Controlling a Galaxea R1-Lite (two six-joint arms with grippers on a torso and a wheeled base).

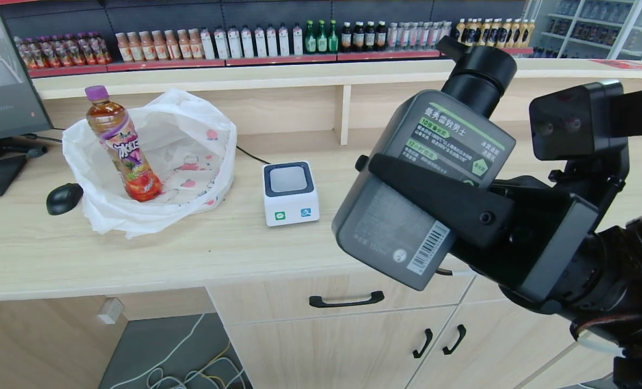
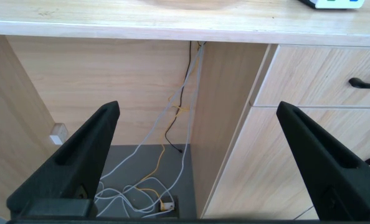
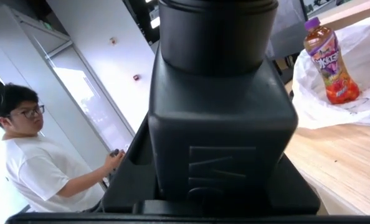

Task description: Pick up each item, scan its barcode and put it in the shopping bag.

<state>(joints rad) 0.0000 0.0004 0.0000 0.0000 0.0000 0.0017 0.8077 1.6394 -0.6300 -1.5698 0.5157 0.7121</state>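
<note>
Two items are figuring in this job: a dark grey flat-sided plastic bottle with a black cap (image 1: 450,135) is riding in the right gripper (image 1: 402,178), whose fingers are clamping across its body, raised off the pale wooden counter (image 1: 191,254) and to the right of the small white cube scanner (image 1: 290,193). An orange tea bottle with a purple cap (image 1: 124,146) is already leaning inside the white plastic shopping bag (image 1: 202,135), which is lying slumped open at the counter's left, just beside a black computer mouse (image 1: 64,198). The left gripper (image 2: 197,109) is hanging below the counter edge with its fingers wide apart, holding nothing. The grey bottle's barcode (image 1: 429,247) is sitting on a white label at its lower corner and is facing up toward the head camera, not toward the scanner's window. Judging from that, the scan is not yet done, and it is likely to fail unless the wrist is turning the label down onto the window. The smooth flat sides are looking slippery, so the bottle may be sliding in the grip during such a turn. Later, at the bag, the limp rim may be folding under the load, and the grey bottle may be knocking the leaning tea bottle over.
</note>
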